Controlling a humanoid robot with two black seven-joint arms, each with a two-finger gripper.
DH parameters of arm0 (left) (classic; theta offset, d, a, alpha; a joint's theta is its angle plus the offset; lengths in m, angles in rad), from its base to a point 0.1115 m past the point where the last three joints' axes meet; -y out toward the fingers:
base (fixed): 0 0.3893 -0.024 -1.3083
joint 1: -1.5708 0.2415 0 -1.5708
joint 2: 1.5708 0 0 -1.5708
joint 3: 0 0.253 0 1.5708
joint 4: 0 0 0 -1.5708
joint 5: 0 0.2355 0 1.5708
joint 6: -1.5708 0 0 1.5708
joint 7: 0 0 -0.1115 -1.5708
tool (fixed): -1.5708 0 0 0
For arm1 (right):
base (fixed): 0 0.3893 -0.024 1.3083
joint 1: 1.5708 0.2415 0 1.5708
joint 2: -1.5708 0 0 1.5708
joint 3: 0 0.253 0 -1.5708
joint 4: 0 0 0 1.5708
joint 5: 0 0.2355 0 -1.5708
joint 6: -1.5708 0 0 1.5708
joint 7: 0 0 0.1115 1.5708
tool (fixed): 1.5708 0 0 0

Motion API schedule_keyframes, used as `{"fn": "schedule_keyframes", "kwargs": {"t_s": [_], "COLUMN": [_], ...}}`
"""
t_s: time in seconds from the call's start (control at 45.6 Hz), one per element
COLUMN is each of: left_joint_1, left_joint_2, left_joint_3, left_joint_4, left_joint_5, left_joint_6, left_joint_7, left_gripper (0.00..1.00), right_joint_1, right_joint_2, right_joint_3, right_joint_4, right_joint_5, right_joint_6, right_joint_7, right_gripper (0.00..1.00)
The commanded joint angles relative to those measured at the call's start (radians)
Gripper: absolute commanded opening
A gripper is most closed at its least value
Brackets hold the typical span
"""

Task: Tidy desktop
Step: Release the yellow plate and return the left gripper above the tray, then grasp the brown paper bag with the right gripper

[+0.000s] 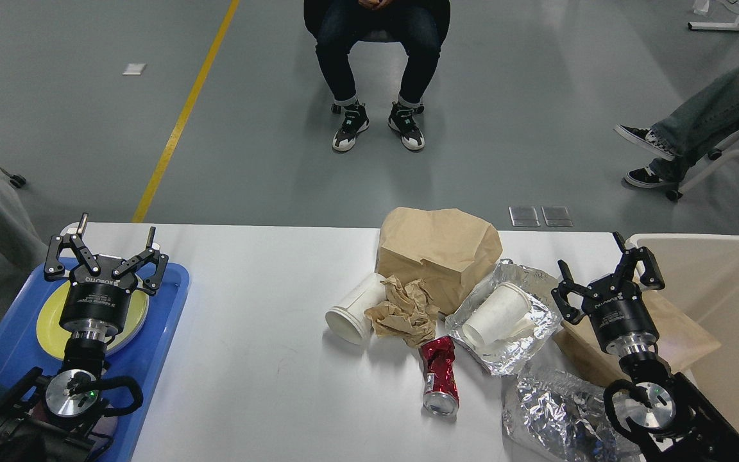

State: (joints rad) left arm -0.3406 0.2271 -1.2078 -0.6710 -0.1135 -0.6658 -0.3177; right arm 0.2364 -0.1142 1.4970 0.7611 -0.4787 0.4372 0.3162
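1. Presently, right gripper (pixel 605 280) at lower right of frame: fingers spread, nothing held.
2. Left gripper (pixel 108 253) at lower left, spread and empty too, poised over a yellow plate (pixel 52 321) on the blue tray (pixel 164 333).
3. Litter lies just left of the right gripper: a paper cup (pixel 498 312) on foil (pixel 523 346), a crushed red can (pixel 439 372), a brown bag (pixel 437 250).
4. Desktop (pixel 260 321) fills the lower middle of frame; beige bin (pixel 729 282) sits at right edge.
5. Judgement: right arm is nearer; the cup's long axis runs toward it, and the bin lies rightward.
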Motion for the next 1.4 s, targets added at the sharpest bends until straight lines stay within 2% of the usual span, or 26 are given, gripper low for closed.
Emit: {"fn": "schedule_keyframes", "kwargs": {"t_s": [0.0,0.197,0.548,1.052,1.381], "left_joint_1": [0.0,0.0,0.0,0.0,0.0], "left_joint_2": [0.0,0.0,0.001,0.0,0.0], "left_joint_3": [-0.001,0.001,-0.001,0.001,-0.001], "left_joint_4": [0.001,0.001,0.001,0.001,0.001], "left_joint_5": [0.0,0.0,0.0,0.0,0.0], "left_joint_6": [0.0,-0.002,-0.002,-0.003,-0.003], "left_joint_7": [0.0,0.0,0.0,0.0,0.0], "left_gripper": [0.96,0.96,0.96,0.96,0.96], "right_joint_1": [0.006,0.004,-0.043,-0.015,0.011], "right_joint_2": [-0.024,-0.108,-0.102,-0.111,-0.171], "right_joint_3": [0.0,0.012,-0.004,-0.034,-0.067], "right_joint_4": [-0.011,-0.017,-0.013,-0.008,0.003], "right_joint_5": [0.02,0.061,0.1,0.098,0.098], "right_joint_6": [-0.021,-0.028,-0.003,-0.003,0.006], "right_joint_7": [0.0,0.001,0.001,-0.008,0.001], "right_gripper": [1.0,1.0,1.0,1.0,1.0]}}
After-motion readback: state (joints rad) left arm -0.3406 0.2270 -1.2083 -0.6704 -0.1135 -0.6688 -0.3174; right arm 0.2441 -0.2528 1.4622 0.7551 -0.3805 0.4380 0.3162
